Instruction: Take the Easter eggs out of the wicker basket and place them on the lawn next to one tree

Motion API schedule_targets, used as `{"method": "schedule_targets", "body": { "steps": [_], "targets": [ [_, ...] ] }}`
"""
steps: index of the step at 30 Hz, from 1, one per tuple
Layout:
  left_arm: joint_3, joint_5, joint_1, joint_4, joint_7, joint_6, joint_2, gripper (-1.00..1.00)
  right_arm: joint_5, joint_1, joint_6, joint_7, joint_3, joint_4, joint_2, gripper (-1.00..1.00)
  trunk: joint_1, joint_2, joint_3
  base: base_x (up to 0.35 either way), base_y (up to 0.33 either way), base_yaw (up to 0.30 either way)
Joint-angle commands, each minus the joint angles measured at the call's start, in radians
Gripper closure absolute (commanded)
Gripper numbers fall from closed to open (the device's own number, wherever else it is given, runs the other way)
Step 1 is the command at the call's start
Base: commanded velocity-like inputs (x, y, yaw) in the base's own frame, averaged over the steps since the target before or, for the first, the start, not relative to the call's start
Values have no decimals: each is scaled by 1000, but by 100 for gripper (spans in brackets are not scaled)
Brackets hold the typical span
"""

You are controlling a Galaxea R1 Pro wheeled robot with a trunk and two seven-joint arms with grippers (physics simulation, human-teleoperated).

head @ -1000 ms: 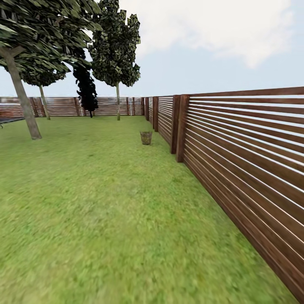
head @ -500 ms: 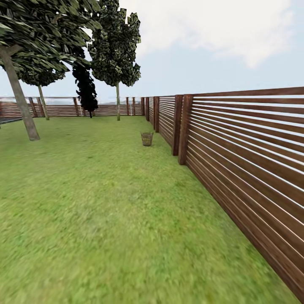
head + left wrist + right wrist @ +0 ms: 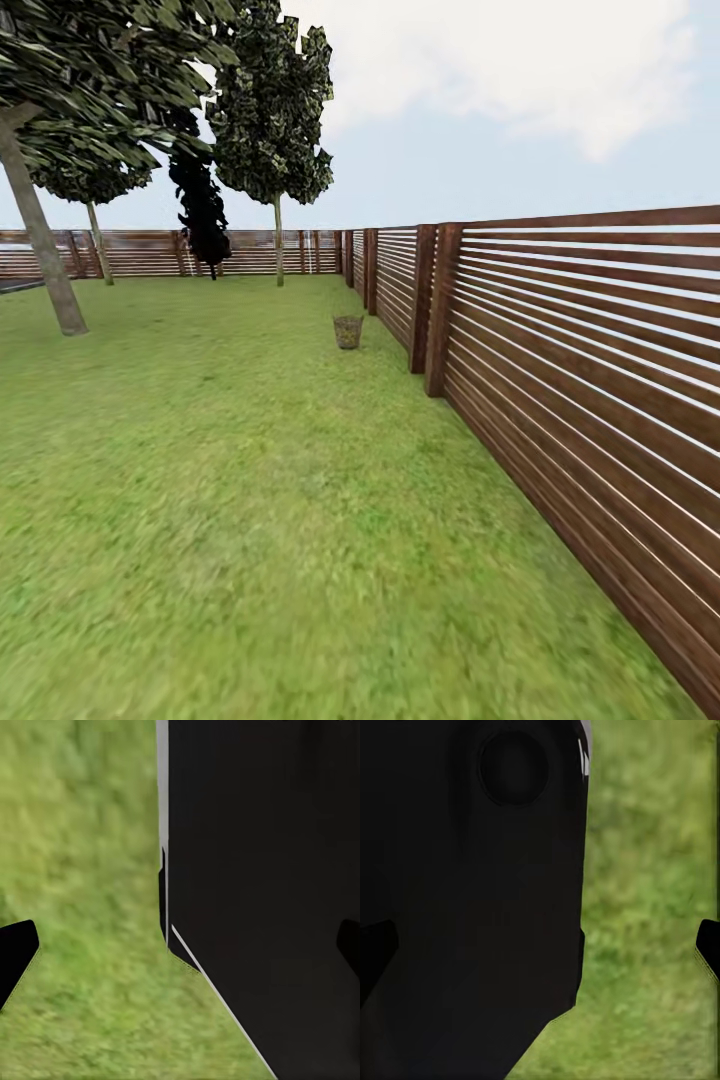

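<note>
Round brown wicker basket [image 3: 347, 330] stands far ahead on the green lawn [image 3: 250, 520] near the slatted wooden fence [image 3: 580, 380]; both jaws spread, empty; drifting right risks scraping that fence

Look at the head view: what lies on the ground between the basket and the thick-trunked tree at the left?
Only bare lawn. Nothing stands between the basket and the tree; the fence runs on the basket's other side.
</note>
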Motion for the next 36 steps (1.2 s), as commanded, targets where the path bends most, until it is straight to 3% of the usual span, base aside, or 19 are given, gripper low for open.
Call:
{"method": "schedule_targets", "body": {
  "steps": [1,36],
  "targets": [
    [1,1,0,0,0,0,0,-100,0,-1,-1,0,0,0,0,-100,1,0,0,344,0,0],
    [1,1,0,0,1,0,0,-100,0,0,0,-2,0,0,1,-100,1,0,0,345,0,0]
  ]
}}
